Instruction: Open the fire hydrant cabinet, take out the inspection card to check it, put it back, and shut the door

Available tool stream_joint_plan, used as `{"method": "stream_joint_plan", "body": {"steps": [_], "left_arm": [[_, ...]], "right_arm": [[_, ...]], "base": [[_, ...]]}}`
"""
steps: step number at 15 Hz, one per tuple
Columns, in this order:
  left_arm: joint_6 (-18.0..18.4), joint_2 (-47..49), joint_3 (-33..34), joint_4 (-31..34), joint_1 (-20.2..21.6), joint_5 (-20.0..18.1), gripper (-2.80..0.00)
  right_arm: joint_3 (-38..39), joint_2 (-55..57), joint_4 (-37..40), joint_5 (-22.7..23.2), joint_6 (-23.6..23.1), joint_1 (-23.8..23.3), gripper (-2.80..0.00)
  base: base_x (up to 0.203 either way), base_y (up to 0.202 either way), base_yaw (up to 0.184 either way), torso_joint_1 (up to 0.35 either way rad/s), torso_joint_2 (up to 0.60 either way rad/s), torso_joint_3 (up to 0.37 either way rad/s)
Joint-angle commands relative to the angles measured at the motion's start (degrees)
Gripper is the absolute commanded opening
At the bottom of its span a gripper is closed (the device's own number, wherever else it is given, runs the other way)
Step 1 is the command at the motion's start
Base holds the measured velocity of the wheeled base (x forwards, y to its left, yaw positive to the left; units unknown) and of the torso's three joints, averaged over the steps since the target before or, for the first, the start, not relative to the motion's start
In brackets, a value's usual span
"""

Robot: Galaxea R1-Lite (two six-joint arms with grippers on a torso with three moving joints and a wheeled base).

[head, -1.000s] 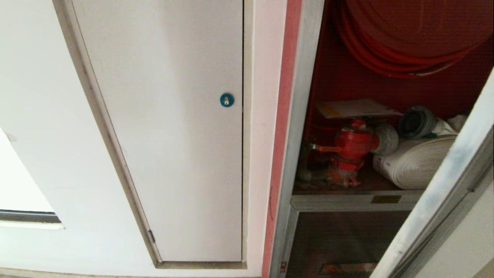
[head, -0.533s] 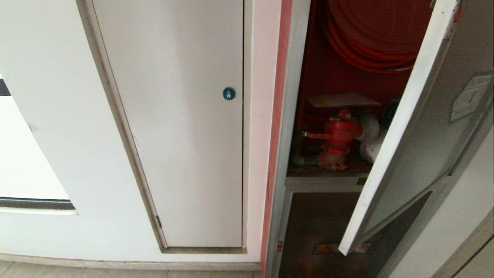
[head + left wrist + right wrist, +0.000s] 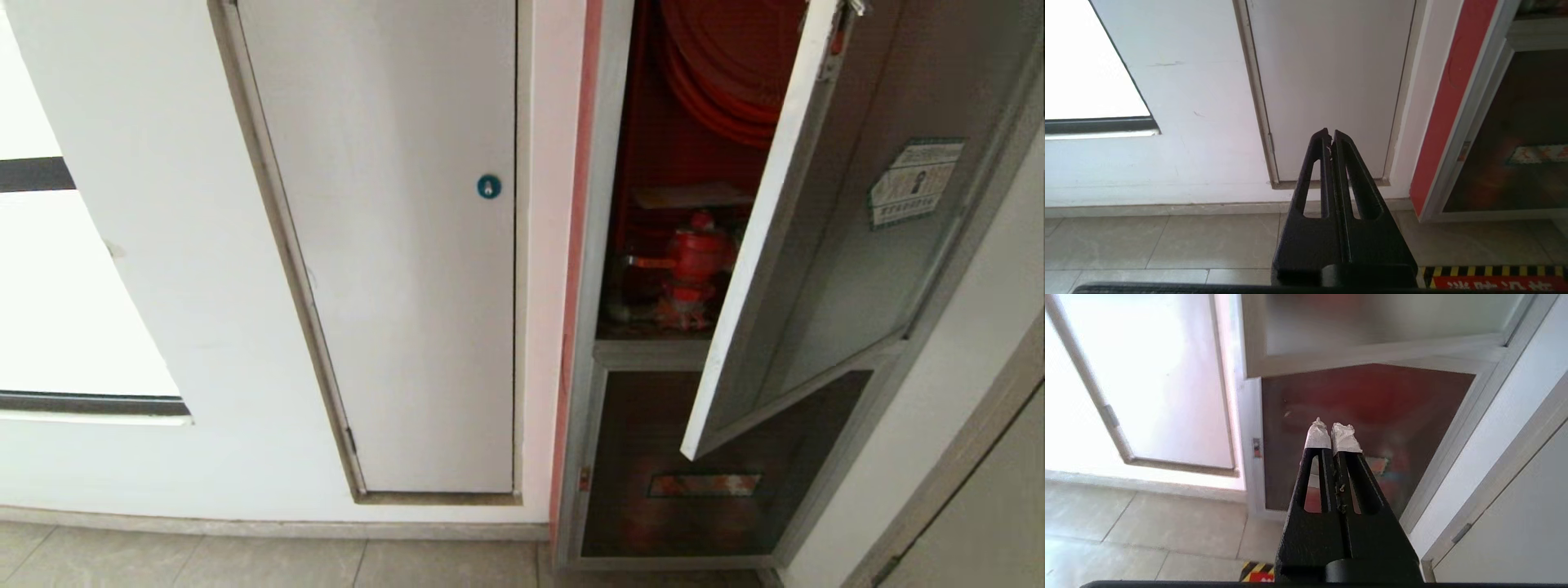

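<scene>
On the right of the wall, the door (image 3: pixel 824 245) only looks more shut than before. A second ago we could see the whole red inside of the fire hydrant cabinet (image 3: pixel 604 245). Now only a narrow gap shows. Our view has pulled back and shows more floor (image 3: pixel 245 563), so we seem to have backed away.

Through the gap we see the red valve (image 3: pixel 694 261) and part of the red hose reel (image 3: pixel 718 73). The inspection card (image 3: pixel 690 196) lies flat just above the valve, back inside. So we think the card step is done and only the closing is left.

Our left gripper (image 3: pixel 1331 136) is clenched with nothing in it. It hangs low in front of the white panel (image 3: pixel 392 245) with the blue lock (image 3: pixel 488 187). Our right gripper (image 3: pixel 1333 435) is clenched and empty too, low before the dark glass panel (image 3: pixel 694 457) under the door.

The door's long white edge sticks out toward us. Its bottom corner hangs over the lower panel. The outer face, right of that edge, looks best for coming in to push.
</scene>
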Motion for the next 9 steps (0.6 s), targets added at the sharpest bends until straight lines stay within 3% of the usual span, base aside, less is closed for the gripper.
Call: {"method": "stream_joint_plan", "body": {"steps": [1,3,9], "left_arm": [[0.0,0.1,0.1,0.0,0.0,0.0,-2.8],[0.0,0.1,0.1,0.0,0.0,0.0,-2.8],[0.0,0.1,0.1,0.0,0.0,0.0,-2.8]], "right_arm": [[0.0,0.0,0.0,0.0,-0.1,0.1,-2.8],[0.0,0.0,0.0,0.0,-0.1,0.1,-2.8],[0.0,0.0,0.0,0.1,-0.2,0.1,-2.8]], "base": [[-0.194,0.0,0.0,0.002,0.01,0.003],[-0.14,0.0,0.0,0.001,0.0,0.002],[0.0,0.0,0.0,0.0,0.0,0.0]]}}
